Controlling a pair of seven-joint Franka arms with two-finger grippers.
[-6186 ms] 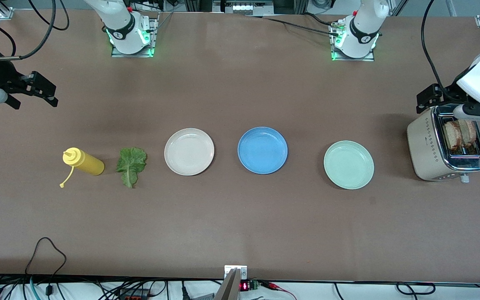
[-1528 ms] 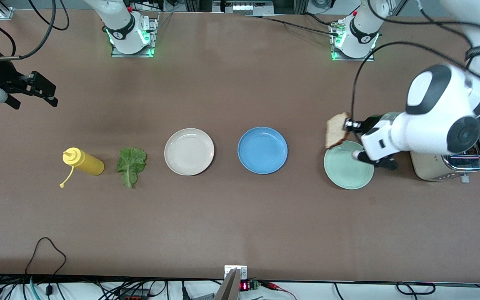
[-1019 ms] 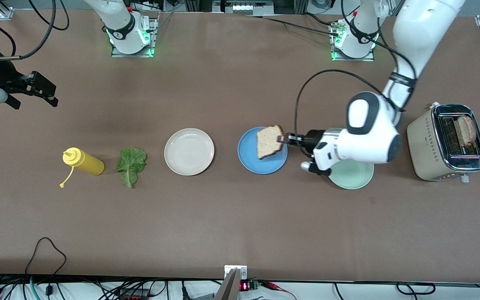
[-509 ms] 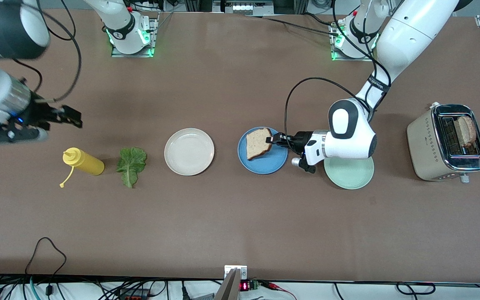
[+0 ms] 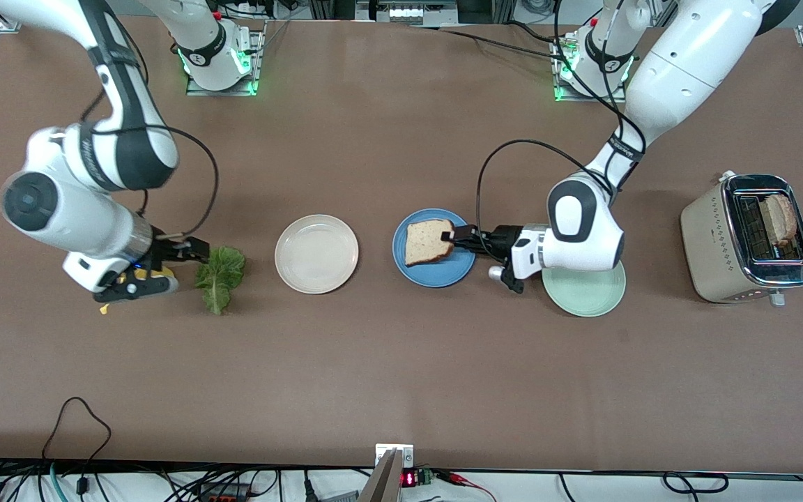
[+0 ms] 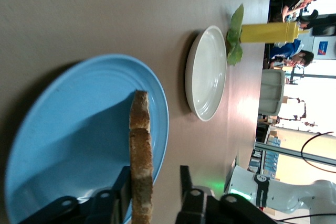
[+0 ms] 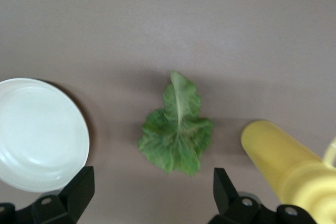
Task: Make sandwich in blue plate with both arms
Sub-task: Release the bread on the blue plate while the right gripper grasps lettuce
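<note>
Already our left gripper releases the light, crumbly bread slice over the blue plate. Our right gripper, fingers spread, hovers over the limp lettuce leaf; we'd take it gently by the stem.

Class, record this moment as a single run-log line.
left gripper: releasing bread slice, over blue plate | right gripper: open, above lettuce leaf | second slice: in toaster
</note>
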